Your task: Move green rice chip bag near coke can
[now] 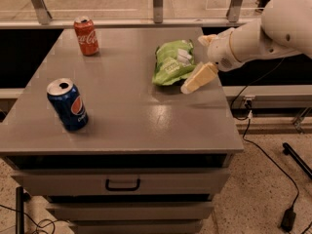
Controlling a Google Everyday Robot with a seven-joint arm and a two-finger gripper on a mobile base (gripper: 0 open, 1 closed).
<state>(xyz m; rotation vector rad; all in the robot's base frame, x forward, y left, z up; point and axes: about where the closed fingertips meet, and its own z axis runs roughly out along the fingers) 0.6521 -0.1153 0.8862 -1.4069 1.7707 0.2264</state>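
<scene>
The green rice chip bag [171, 63] lies on the grey table [131, 116] at the right rear, light green with white patches. The red coke can [86, 36] stands upright at the table's far left corner, well apart from the bag. My gripper [193, 65] comes in from the right on a white arm and is open at the bag's right edge. One cream finger [199, 78] lies along the bag's near right side, and the other fingertip [204, 39] shows by its far right corner. The bag rests on the table.
A blue Pepsi can [68, 105] stands at the front left of the table. The table has drawers [122, 183] below its front edge. A metal railing [156, 4] runs behind the table. Black cables [273, 165] lie on the floor at the right.
</scene>
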